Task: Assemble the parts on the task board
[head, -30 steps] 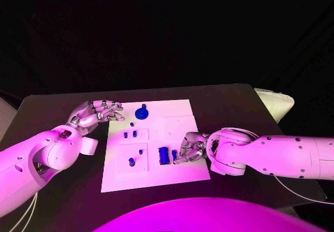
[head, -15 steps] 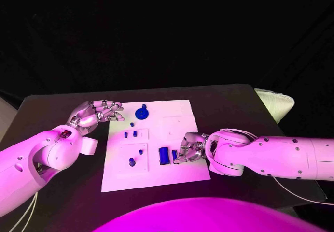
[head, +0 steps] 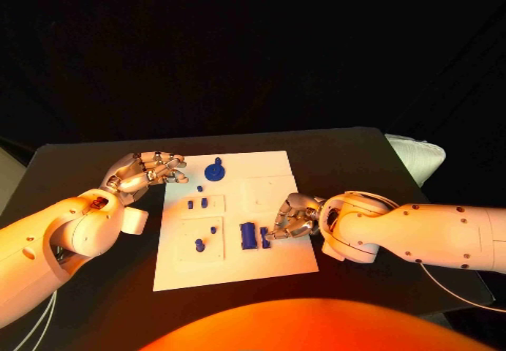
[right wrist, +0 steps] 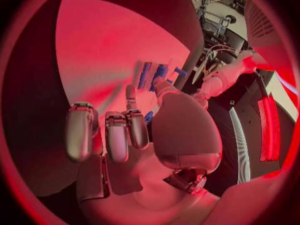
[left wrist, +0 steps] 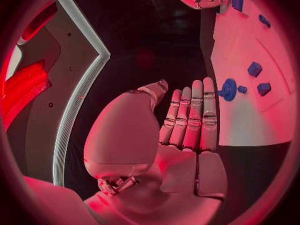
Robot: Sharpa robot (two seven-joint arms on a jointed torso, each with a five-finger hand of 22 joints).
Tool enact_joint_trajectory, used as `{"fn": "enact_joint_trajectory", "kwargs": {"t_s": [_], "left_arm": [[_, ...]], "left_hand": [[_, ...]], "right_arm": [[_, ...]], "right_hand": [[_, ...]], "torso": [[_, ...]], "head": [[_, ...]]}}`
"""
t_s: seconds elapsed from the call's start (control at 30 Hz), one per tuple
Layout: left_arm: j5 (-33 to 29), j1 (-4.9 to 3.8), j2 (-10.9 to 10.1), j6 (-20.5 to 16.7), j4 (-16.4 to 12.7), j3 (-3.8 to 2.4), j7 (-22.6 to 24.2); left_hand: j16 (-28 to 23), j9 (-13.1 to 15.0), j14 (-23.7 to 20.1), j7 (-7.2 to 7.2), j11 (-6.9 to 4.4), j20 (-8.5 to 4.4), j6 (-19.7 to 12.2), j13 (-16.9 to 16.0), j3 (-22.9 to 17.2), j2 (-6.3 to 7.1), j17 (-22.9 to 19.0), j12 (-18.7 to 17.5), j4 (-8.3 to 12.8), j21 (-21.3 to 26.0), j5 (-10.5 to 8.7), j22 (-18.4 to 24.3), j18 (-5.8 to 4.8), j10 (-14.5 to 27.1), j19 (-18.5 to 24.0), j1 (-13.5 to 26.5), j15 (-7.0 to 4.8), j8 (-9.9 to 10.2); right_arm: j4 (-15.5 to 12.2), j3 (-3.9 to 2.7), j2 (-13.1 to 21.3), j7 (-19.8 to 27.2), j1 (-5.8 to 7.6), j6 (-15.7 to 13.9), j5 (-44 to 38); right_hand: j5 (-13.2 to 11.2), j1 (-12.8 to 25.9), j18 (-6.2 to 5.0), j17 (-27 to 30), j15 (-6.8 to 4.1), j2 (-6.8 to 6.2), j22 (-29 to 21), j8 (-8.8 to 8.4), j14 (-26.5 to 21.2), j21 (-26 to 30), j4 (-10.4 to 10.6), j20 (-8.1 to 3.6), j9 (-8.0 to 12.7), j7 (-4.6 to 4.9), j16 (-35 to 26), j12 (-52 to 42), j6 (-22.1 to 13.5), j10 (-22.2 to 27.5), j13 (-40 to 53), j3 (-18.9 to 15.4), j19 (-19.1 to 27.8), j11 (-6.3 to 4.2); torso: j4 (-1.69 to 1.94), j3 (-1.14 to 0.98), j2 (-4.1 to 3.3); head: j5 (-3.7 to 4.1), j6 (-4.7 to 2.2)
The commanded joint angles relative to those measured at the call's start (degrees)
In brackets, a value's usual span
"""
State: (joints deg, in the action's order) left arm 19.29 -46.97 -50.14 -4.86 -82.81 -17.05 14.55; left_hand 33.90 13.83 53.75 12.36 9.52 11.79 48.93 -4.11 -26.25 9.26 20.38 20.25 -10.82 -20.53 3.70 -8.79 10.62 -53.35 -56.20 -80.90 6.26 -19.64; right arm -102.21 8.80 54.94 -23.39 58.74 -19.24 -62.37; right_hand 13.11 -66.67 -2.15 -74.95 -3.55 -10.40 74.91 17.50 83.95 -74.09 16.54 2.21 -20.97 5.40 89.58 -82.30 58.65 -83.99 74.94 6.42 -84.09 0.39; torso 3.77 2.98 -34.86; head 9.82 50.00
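The white task board point(head: 238, 259) lies mid-table. A blue round part with a knob point(head: 215, 172) sits near its far edge, with small blue parts point(head: 191, 205) closer in. A long blue block point(head: 248, 235) and a small blue part point(head: 265, 237) stand side by side near the board's right edge. My right hand point(head: 294, 219) hangs over that edge with its fingers curled in, fingertips just beside the small part; I cannot tell if they touch. The right wrist view shows the two blocks point(right wrist: 152, 75) past the curled fingers point(right wrist: 117, 135). My left hand point(head: 148, 172) holds nothing beside the board's far left corner, close to the round part point(left wrist: 229, 90).
Two more small blue parts point(head: 200, 247) sit on a raised square plate at the board's near left. The black table point(head: 348, 157) runs bare around the board. A white object point(head: 417, 157) lies past the table's right edge.
My right hand has drawn back a little toward the board's right edge, while the two blue blocks stay in place. The left hand has not moved.
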Motion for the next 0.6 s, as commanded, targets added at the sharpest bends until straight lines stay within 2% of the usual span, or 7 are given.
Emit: {"fn": "enact_joint_trajectory", "kwargs": {"t_s": [0.03, 0.23, 0.33, 0.4, 0.47, 0.5, 0.6], "left_arm": [[-0.54, 0.00, 0.41, 0.21, 0.70, -0.02, 1.04], [-2.19, 0.00, 1.16, -1.53, 2.35, -0.02, 2.35], [-3.41, -0.01, 1.77, -2.98, 3.48, -0.03, 3.46], [-4.39, -0.01, 2.29, -4.24, 4.47, -0.05, 4.40], [-5.42, -0.02, 2.85, -5.74, 5.66, -0.07, 5.47], [-5.99, -0.03, 3.15, -6.57, 6.31, -0.08, 6.03], [-7.36, -0.05, 4.09, -8.82, 8.55, -0.13, 7.65]], "left_hand": [[0.18, -0.08, -0.43, 0.05, -0.19, 0.21, -0.26, -0.04, 0.03, -0.31, 0.06, 0.35, 0.02, 0.18, 0.09, 0.05, -0.25, 0.38, 0.02, -0.23, -0.01, -0.21], [0.21, -0.11, -0.43, 0.02, -0.23, 0.21, -0.29, -0.06, 0.00, -0.38, 0.10, 0.45, 0.00, 0.24, 0.10, 0.09, -0.24, 0.29, -0.02, -0.25, -0.03, -0.24], [0.22, -0.15, -0.43, 0.02, -0.28, 0.19, -0.41, -0.10, -0.07, -0.42, 0.12, 0.57, 0.07, 0.26, 0.12, 0.10, -0.23, 0.09, -0.05, -0.36, -0.07, -0.19], [0.21, -0.19, -0.44, -0.02, -0.36, 0.17, -0.49, -0.17, -0.19, -0.50, 0.13, 0.80, 0.13, 0.29, 0.12, 0.12, -0.22, -0.35, -0.08, -0.49, -0.12, -0.16], [0.08, -0.21, -0.50, -0.17, -0.52, 0.14, -0.46, -0.23, -0.39, -0.61, 0.09, 1.07, 0.20, 0.36, 0.12, 0.16, -0.21, -1.00, -0.06, -0.65, -0.19, -0.20], [-0.13, -0.22, -0.58, -0.30, -0.65, 0.11, -0.38, -0.25, -0.54, -0.66, 0.02, 1.19, 0.21, 0.41, 0.11, 0.19, -0.21, -1.47, -0.05, -0.71, -0.25, -0.25], [-2.12, -0.32, -1.15, -0.59, -0.94, 0.21, -0.31, -0.02, -1.34, -0.57, -0.67, 0.95, 0.23, 1.11, 0.10, 0.55, -0.30, -2.92, 0.61, -0.83, -0.21, -0.34]], "right_arm": [[2.88, -0.25, 0.38, 15.54, 0.95, -6.18, 12.88], [10.29, -0.66, -0.86, 28.69, 2.23, -7.70, 23.94], [15.17, -0.97, -2.34, 34.60, 2.76, -7.78, 29.25], [18.75, -1.31, -3.69, 38.00, 3.01, -7.62, 32.62], [22.24, -1.73, -5.20, 40.84, 3.16, -7.30, 35.52], [23.91, -1.97, -5.99, 42.06, 3.21, -7.01, 36.85], [28.55, -2.61, -8.39, 45.05, 3.29, -6.10, 40.03]], "right_hand": [[0.53, -1.15, -0.74, -14.16, 0.62, 0.76, 11.07, -0.47, 5.78, 1.73, -0.06, 0.50, 0.13, 0.25, -0.42, 0.49, -0.98, -2.43, 11.48, -0.68, -3.11, 0.69], [0.97, -4.45, -2.01, -11.30, 1.07, 2.32, 8.99, -0.44, 4.81, 10.01, -0.38, 1.02, 0.30, 0.79, -3.23, 4.46, -2.31, -0.24, 9.63, -0.99, -1.50, 1.21], [0.36, -6.80, -3.97, -5.47, 1.54, 3.02, 5.22, -0.17, 2.30, 23.52, -0.35, 1.51, 0.38, 1.25, -9.36, 12.65, -3.26, 4.54, 5.62, -1.18, 1.56, 1.71], [-1.14, -9.76, -6.54, 2.62, 1.98, 3.75, -1.17, 0.11, -2.09, 43.09, -0.79, 2.02, 0.44, 1.81, -18.72, 25.63, -4.36, 12.47, -1.30, -0.37, 6.49, 2.17], [-1.85, -11.71, -8.30, 9.99, 2.36, 3.83, -8.07, 0.59, -5.95, 58.36, -0.61, 2.48, 0.48, 2.15, -27.95, 37.89, -5.35, 19.22, -9.48, 0.38, 9.98, 2.56], [-2.90, -13.40, -8.28, 15.76, 2.71, 4.01, -10.29, 0.61, -9.43, 60.69, -0.86, 2.81, 0.59, 2.50, -35.59, 44.92, -6.03, 23.08, -14.48, 1.44, 11.14, 2.85], [-4.03, -15.62, -8.05, 24.20, 3.63, 3.42, -16.89, 0.53, -16.08, 66.80, -0.26, 4.09, 1.06, 3.07, -48.97, 53.98, -7.10, 24.72, -24.78, 4.57, 13.94, 3.66]], "torso": [[-0.11, 0.10, 0.25], [-0.09, 0.41, 0.90], [0.00, 0.55, 1.15], [0.09, 0.57, 1.25], [0.12, 0.57, 1.37], [0.15, 0.56, 1.42], [0.24, 0.54, 1.67]], "head": [[0.01, 0.00], [-0.31, -0.18], [-0.79, -1.20], [-1.41, -2.17], [-2.22, -3.07], [-2.58, -3.54], [-3.74, -5.56]]}}
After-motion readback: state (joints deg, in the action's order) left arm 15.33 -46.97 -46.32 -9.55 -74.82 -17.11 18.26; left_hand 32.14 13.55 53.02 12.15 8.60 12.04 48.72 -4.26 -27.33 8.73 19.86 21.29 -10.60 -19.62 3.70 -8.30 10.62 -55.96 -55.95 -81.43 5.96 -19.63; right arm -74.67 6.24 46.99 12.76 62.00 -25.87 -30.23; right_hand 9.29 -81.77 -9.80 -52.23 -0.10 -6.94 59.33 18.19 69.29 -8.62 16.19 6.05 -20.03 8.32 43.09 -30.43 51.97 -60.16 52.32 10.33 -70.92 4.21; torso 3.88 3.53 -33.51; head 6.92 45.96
